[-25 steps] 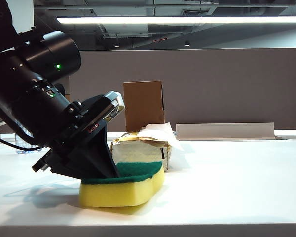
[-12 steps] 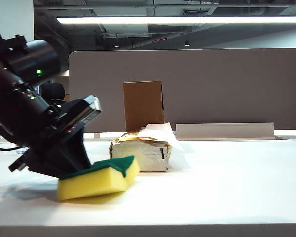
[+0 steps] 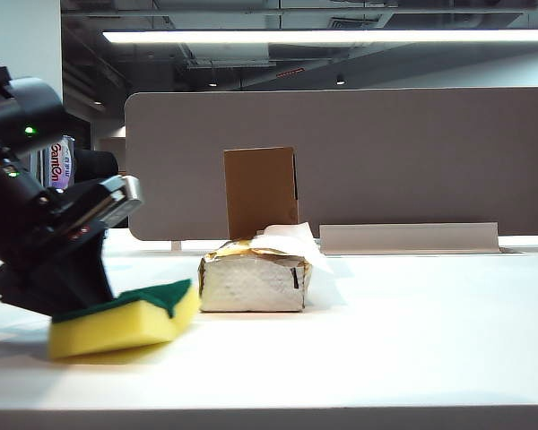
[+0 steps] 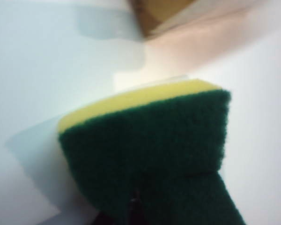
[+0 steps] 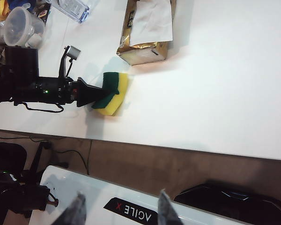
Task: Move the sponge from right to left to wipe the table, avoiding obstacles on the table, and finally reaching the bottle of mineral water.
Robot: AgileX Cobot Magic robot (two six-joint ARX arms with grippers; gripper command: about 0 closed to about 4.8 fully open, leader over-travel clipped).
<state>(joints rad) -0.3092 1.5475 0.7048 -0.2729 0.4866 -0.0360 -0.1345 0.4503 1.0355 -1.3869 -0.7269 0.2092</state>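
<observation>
The sponge [image 3: 125,319], yellow with a dark green top, rests tilted on the white table [image 3: 412,340] at the left. My left gripper [image 3: 88,303] is shut on it, pinching the green layer [image 4: 150,140]; the jaws themselves are hidden behind the foam. From above, the left gripper [image 5: 91,96] holds the sponge [image 5: 112,91] in front of the tissue pack [image 5: 145,33]. The tissue pack [image 3: 254,282] and brown cardboard box [image 3: 261,190] stand right of the sponge. The bottle of mineral water [image 3: 56,161] peeks out behind the left arm. My right gripper [image 5: 120,200] hangs open off the table.
A grey partition wall [image 3: 386,152] runs behind the table, with a low grey ledge [image 3: 408,237] at the back right. Clear plastic containers [image 5: 18,23] sit beyond the table's left end. The table's front edge [image 5: 178,150] is close to the sponge.
My left gripper has slid the sponge leftward across the table, away from the tissue pack. The bottle's label now shows behind the arm. The right arm has stayed still.
</observation>
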